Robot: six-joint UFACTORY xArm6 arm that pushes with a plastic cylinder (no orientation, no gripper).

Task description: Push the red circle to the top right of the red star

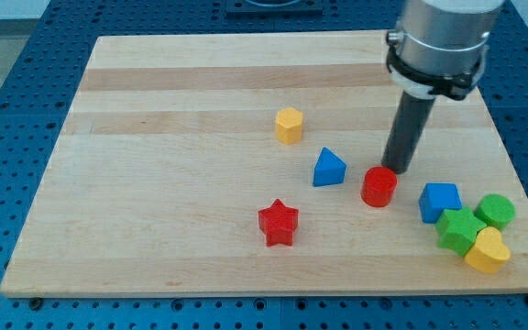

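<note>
The red circle (379,187) sits on the wooden board right of the middle. The red star (278,223) lies to its lower left, toward the view's bottom. My tip (397,170) is at the upper right edge of the red circle, touching it or nearly so. The dark rod rises from there to the arm's grey end at the view's top right.
A blue triangle (329,169) lies just left of the red circle and a yellow hexagon (289,126) above it. At the view's lower right are a blue block (439,202), a green block (459,230), a green circle (496,211) and a yellow heart (487,250).
</note>
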